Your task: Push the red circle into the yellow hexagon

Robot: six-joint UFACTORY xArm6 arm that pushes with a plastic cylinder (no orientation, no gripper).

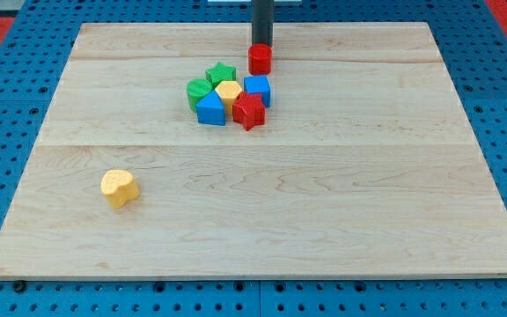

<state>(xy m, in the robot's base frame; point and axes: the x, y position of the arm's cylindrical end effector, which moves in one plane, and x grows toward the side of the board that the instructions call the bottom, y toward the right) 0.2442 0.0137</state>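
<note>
A: What shows of my body?

B: Only a straight, dark charcoal cylindrical rod [261, 22], cut off by the frame at twelve o'clock.

A: Any markings, screws or cables on it?

B: None can be made out; its side looks plain, smooth and matte.

A: And my tip [261, 44]?

B: The same dark colour, blunt and flat-ended, no wider than the shaft.

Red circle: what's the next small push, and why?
Probably a short push toward the view's bottom and slightly left. My tip sits just above the red circle, on its far side from the cluster. The yellow hexagon lies below-left of it, wedged between the green star and blue cube.
</note>
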